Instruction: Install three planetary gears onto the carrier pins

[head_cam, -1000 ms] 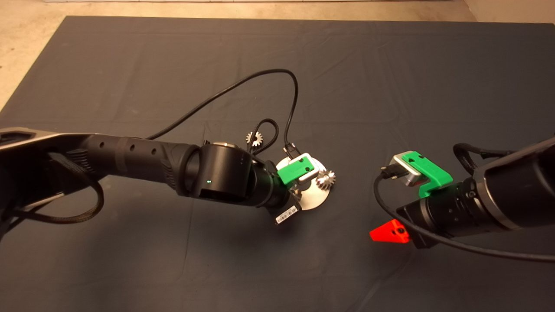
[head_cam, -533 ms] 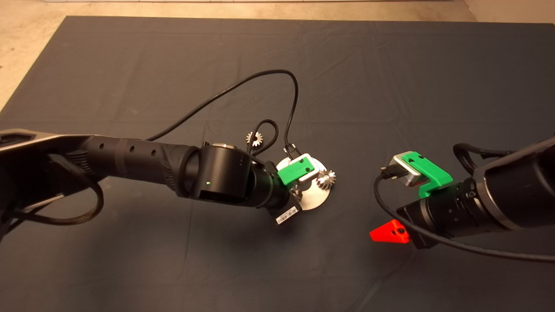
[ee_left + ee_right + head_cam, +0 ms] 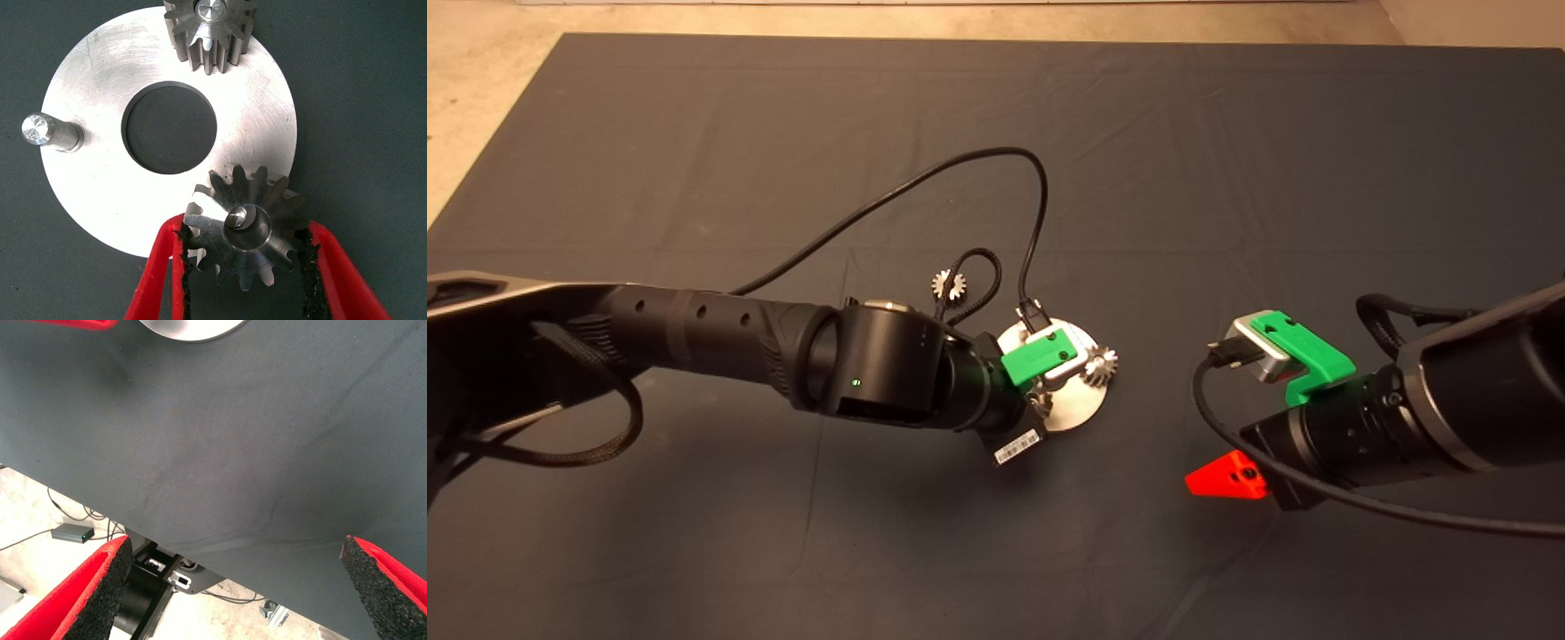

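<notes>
Left hand [image 3: 243,280], as high as before, gear [image 3: 243,233] over pin [image 3: 239,215].

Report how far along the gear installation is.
Done: one small silvery toothed gear sits on a pin of the shiny round disc. In hand: the left end effector holds a second gear over another pin. Left: the bare pin and the loose gear on the mat.
</notes>
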`<state>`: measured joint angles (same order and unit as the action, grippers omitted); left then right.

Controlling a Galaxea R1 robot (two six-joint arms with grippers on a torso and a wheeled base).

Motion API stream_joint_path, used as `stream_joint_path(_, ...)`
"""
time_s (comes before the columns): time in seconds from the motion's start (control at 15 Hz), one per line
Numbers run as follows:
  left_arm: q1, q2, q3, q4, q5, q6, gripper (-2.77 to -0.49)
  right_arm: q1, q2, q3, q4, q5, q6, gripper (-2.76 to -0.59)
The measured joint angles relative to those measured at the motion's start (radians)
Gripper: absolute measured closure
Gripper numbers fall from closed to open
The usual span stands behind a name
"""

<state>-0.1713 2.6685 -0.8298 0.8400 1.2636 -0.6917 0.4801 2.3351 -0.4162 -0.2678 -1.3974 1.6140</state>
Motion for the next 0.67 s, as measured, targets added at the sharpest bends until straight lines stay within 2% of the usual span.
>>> stream_joint_path(0.2, 0.000, 0.001, 0.000, -0.001, 0.002, 0.061, -0.77, 0.009, 0.000, 0.000, 0.000, 0.000, 0.000, -2.34)
stream_joint_path(0.27, 0.003, 0.002, 0.000, -0.001, 0.019, 0.089, -0.77, 0.009, 0.000, 0.000, 0.000, 0.000, 0.000, -2.34)
stream_joint_path(0.47, 0.011, 0.002, 0.003, -0.005, 0.048, 0.144, -0.77, 0.009, -0.002, 0.000, 0.000, 0.001, 0.000, -2.34)
stream_joint_path(0.67, 0.010, -0.001, 0.007, -0.025, 0.054, 0.170, -0.77, 0.008, -0.002, 0.000, 0.000, 0.000, 0.000, -2.34)
